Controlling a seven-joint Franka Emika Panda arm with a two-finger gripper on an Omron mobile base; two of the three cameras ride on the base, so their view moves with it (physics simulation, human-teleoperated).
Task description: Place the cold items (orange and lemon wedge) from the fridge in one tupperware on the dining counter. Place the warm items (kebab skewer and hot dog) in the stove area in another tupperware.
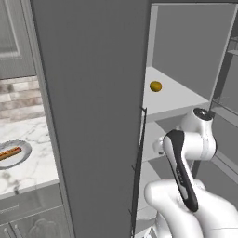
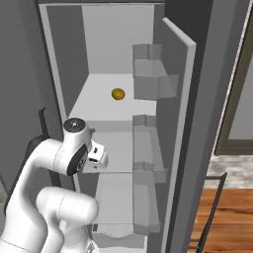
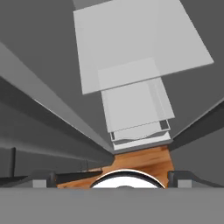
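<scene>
With the fridge (image 2: 59, 59) open and the gripper (image 3: 113, 181) spread wide and empty, the orange (image 2: 118, 94) is best approached level along its shelf.

The fridge (image 2: 64, 59) stands open; an orange (image 2: 118, 94) is seen on its upper shelf. A hot dog (image 1: 10, 153) lies on the far-left worktop.
</scene>
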